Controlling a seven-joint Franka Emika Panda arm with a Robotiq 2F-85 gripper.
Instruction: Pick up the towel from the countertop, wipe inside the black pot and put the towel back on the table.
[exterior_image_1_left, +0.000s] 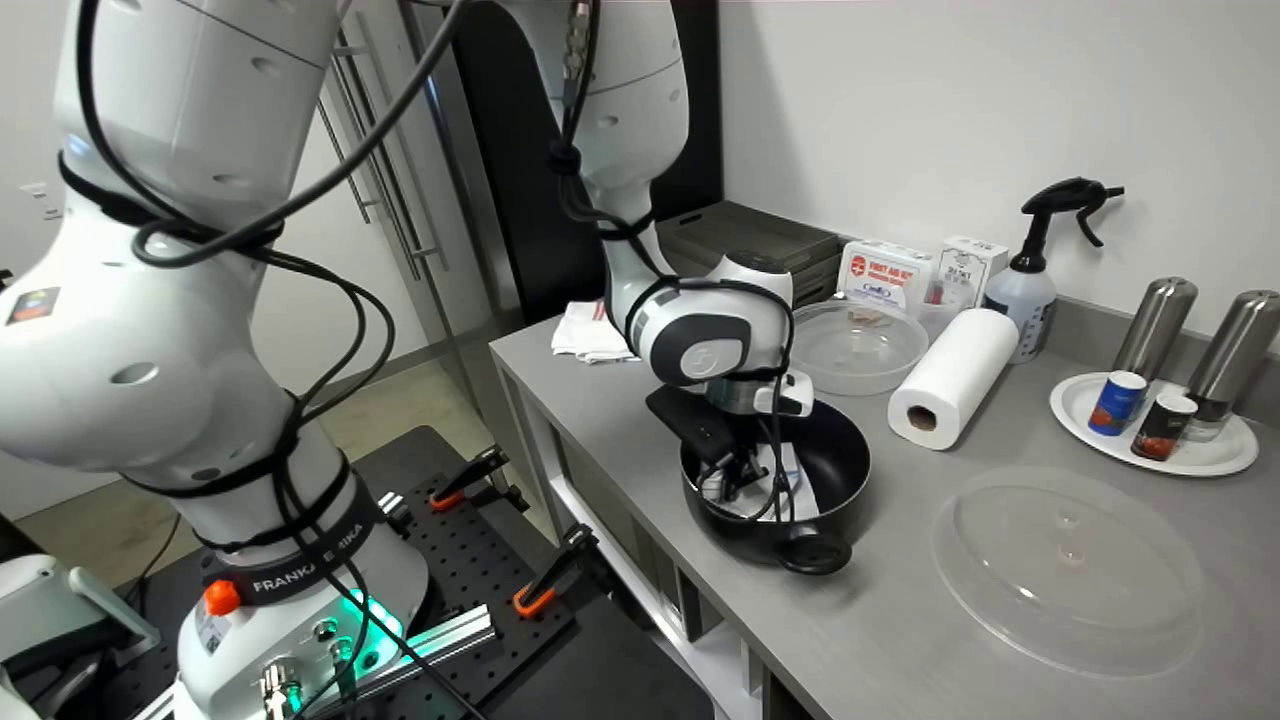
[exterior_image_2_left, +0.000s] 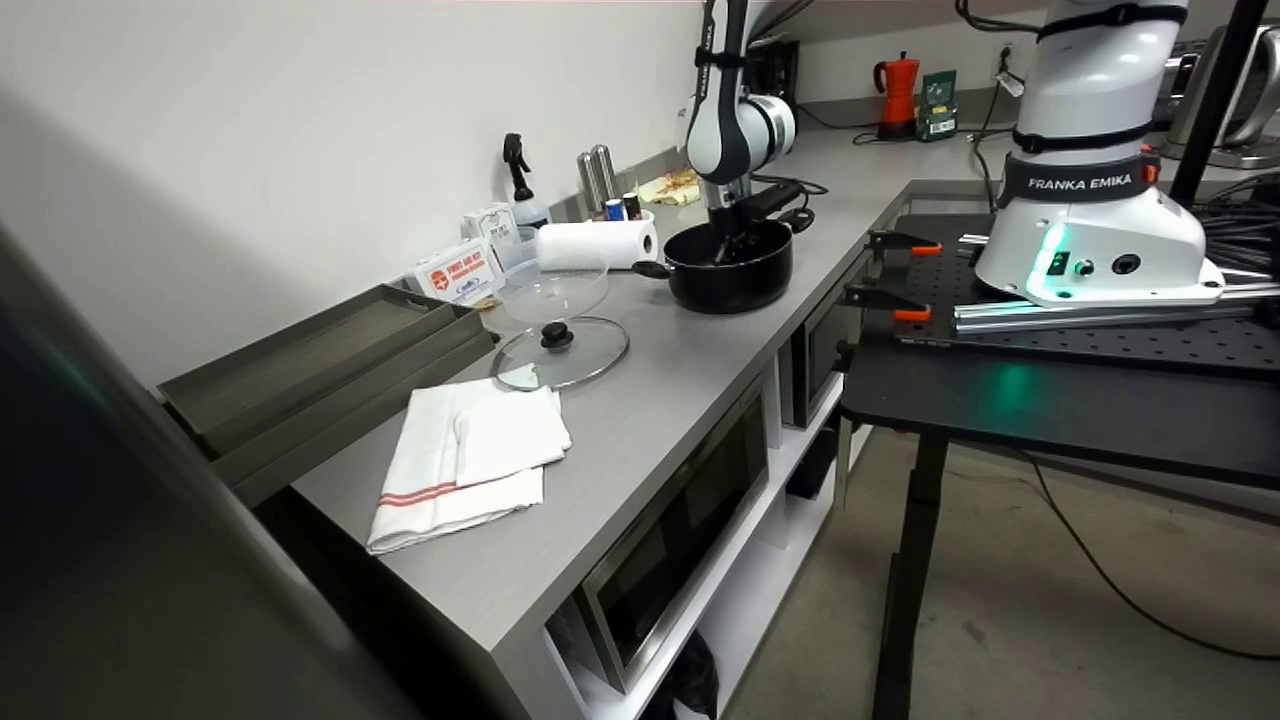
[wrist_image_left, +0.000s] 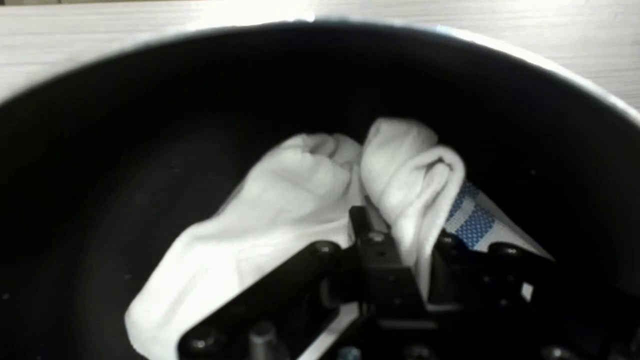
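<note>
In the wrist view, a crumpled white cloth towel (wrist_image_left: 280, 195) sits inside the round black pot (wrist_image_left: 150, 140), its length slanting from lower left toward centre, blue-checked at right. The end effector (wrist_image_left: 407, 237) pinches one fold. In an exterior view, a paper roll (exterior_image_1_left: 955, 378) and clear cover (exterior_image_1_left: 1050, 610) lie on the desk (exterior_image_1_left: 880, 630) at right.

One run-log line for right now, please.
jaws: shut on blue-striped towel | towel: inside black pot | pot: upright on countertop | return: not yet done
</note>
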